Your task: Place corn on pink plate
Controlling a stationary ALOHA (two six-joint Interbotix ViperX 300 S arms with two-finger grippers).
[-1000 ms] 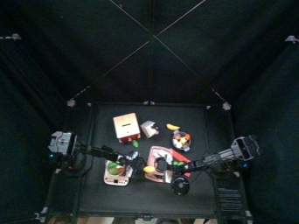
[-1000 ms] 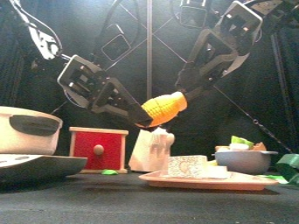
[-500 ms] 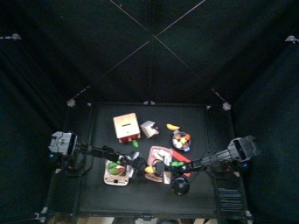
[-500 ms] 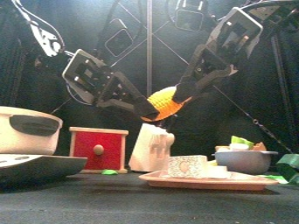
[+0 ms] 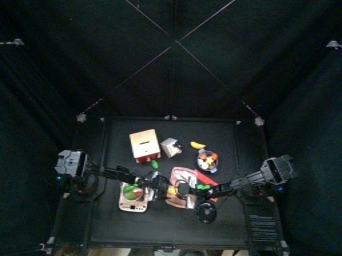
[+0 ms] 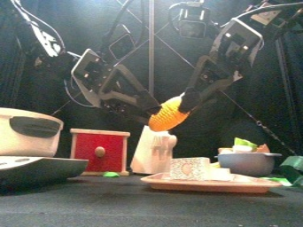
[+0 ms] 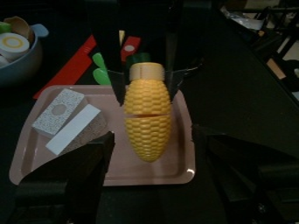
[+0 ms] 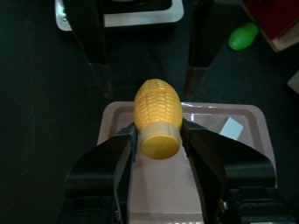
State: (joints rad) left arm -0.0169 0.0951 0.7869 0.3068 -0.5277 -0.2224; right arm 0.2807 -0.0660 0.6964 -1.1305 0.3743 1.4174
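Holding corn (image 8: 158, 120) in my right gripper (image 8: 159, 144) — above pink plate (image 7: 47, 162) | left gripper (image 7: 146, 153) spread wide — empty

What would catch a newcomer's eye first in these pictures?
A bright yellow corn cob hangs in mid-air between the two arms, clamped at one end by the right hand, with the left hand open around it. Directly beneath lies a pink rectangular plate carrying pale blocks.

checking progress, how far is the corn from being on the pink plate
Done: the corn is lifted and handed over; the right gripper grips it, and the left gripper stands open around it.
In hand: corn held above the pink plate.
Left: lower and release.
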